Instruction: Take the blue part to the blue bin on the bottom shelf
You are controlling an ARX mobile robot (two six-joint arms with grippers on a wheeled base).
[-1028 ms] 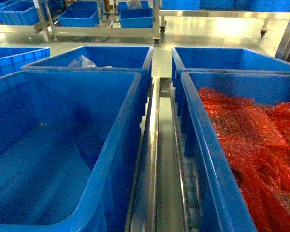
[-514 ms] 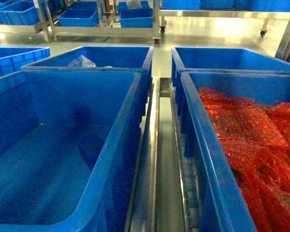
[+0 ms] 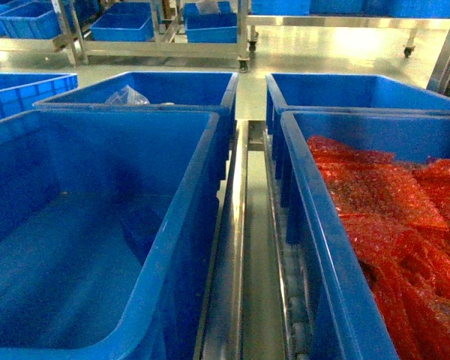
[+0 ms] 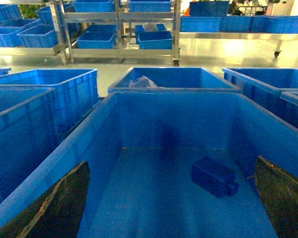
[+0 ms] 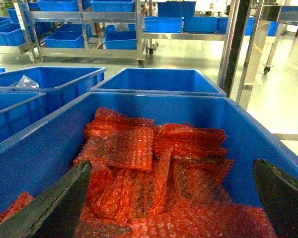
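Observation:
The blue part point(image 4: 213, 176), a small dark blue block with a stub at one end, lies on the floor of the near left blue bin point(image 4: 109, 126), toward its right side. My left gripper point(image 4: 172, 161) hovers over this bin, open and holding nothing, its dark fingers point(image 4: 64, 198) at the lower corners of the left wrist view. The right gripper point(image 5: 172, 162) is open over the bin point(image 5: 248, 129) of red bubble wrap point(image 5: 134, 148). The bins rest on the bottom shelf point(image 3: 296, 319), whose roller rails show between them. Neither gripper shows in the head view.
Two more blue bins point(image 3: 165, 86) point(image 3: 360, 90) stand behind the near pair, the left one holding a clear plastic bag point(image 3: 126, 96). Another bin point(image 4: 59, 91) sits to the left. Steel racks with blue bins point(image 3: 124, 28) stand across the floor. A steel post point(image 5: 236, 44) rises at the right.

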